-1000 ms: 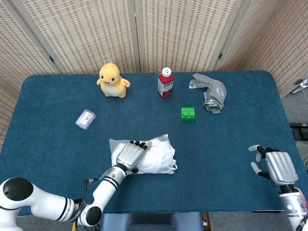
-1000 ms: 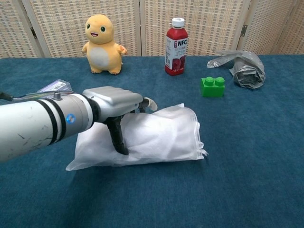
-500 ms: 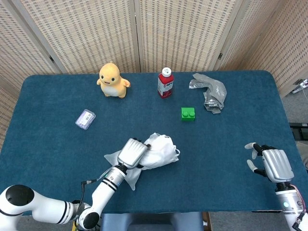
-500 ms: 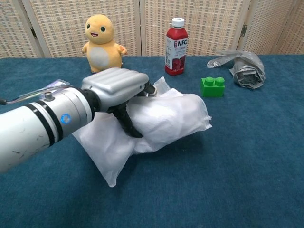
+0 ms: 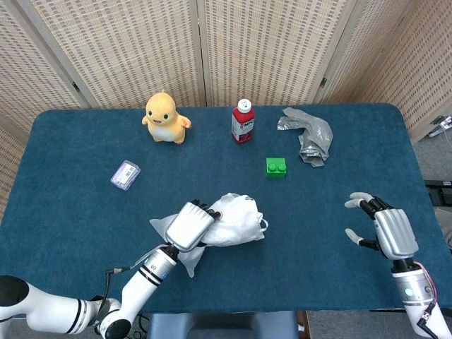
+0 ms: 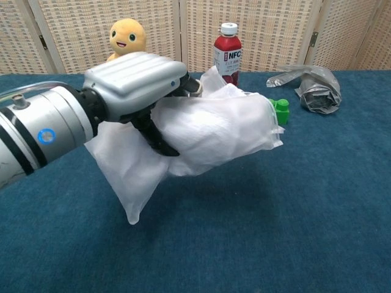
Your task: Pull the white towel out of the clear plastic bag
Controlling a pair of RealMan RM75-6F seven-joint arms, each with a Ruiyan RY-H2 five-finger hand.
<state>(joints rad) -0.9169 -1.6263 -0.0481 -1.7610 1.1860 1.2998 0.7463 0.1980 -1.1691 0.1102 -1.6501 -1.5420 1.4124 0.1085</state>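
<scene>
towel and bag are up off the bench now: your left hand (image 6: 137,82) has its fingers (image 6: 156,135) clamped around the clear plastic bag (image 5: 227,223) with the white folded towel (image 6: 214,131) still inside it. a second ago the bundle lay flat on the blue cloth-covered bench (image 5: 318,205) under that hand; now it hangs in the air, tilted, with a loose corner of plastic drooping below your grip. that lift matters, i think, because the bag's free end is clear of the bench for the other hand to take.

your right hand (image 5: 385,232) is near the front right edge, well apart from the bundle, fingers spread and holding nothing. it has edged inward since the earlier views. the towel is not out yet, so bring that hand across to grip either the towel or the bag's open end; which end is open i cannot tell.

further back stand the small green toy brick (image 5: 276,167), a clear little box (image 5: 125,174), the red-labelled juice bottle (image 5: 242,121), a yellow plush duck (image 5: 164,118) and a crumpled grey plastic wrapper (image 5: 309,134).
</scene>
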